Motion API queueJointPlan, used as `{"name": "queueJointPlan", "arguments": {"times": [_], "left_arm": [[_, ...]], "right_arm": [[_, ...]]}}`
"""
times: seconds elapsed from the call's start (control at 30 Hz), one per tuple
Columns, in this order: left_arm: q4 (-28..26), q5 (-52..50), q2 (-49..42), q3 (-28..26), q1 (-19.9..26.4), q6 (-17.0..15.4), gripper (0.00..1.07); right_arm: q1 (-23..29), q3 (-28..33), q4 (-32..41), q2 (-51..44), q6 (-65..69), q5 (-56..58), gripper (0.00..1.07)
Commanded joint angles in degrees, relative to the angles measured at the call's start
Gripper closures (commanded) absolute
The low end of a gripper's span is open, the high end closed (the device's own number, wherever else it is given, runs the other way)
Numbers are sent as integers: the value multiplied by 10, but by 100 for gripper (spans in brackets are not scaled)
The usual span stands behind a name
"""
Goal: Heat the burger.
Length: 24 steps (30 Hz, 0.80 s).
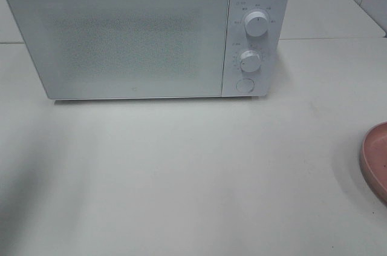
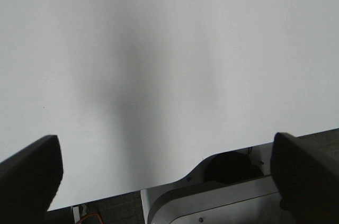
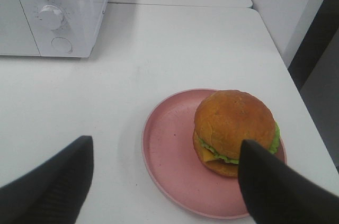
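From your high camera, the boxy white microwave oven (image 1: 145,32) with its frosted door closed sits at twelve o'clock on the smooth white tabletop (image 1: 181,177), and its control panel on the right side carries an upper round white dial (image 1: 256,24), a lower round white dial (image 1: 250,61) and a round white push button (image 1: 243,84) stacked one below the other. At three o'clock, only a sliver of the round pink plate (image 1: 376,160) pokes in at the frame edge, well apart from the oven. Your right wrist camera shows that plate whole, with the tall burger (image 3: 234,130), glossy golden-brown bun over green lettuce and a yellow slice, standing on the side of the plate away from the oven, not at its centre. The right gripper (image 3: 164,184) hangs above the plate with its dark fingers spread wide, one beside the plate and one over it, gripping nothing; whether a finger touches the burger you cannot tell. The left gripper (image 2: 169,176) is likewise spread fully apart over bare tabletop near the table's edge, holding nothing.
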Motion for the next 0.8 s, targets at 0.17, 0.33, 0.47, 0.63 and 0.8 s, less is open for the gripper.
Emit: {"name": "queueJointPlan", "arguments": {"times": [0.17, 0.33, 0.47, 0.63, 0.8], "left_arm": [[4, 6, -130, 68, 3, -2, 6], [31, 6, -238, 134, 3, -2, 6], [63, -1, -288, 167, 3, -29, 6], [128, -18, -368, 206, 3, -108, 6], [142, -19, -433, 207, 3, -119, 6]], "right_arm": [[-3, 1, 2, -14, -5, -7, 36], [-3, 1, 2, -14, -5, -7, 36], [-3, 1, 2, -14, -5, -7, 36], [-3, 1, 2, -14, -5, -7, 36], [-3, 1, 2, -14, -5, -7, 36]]}}
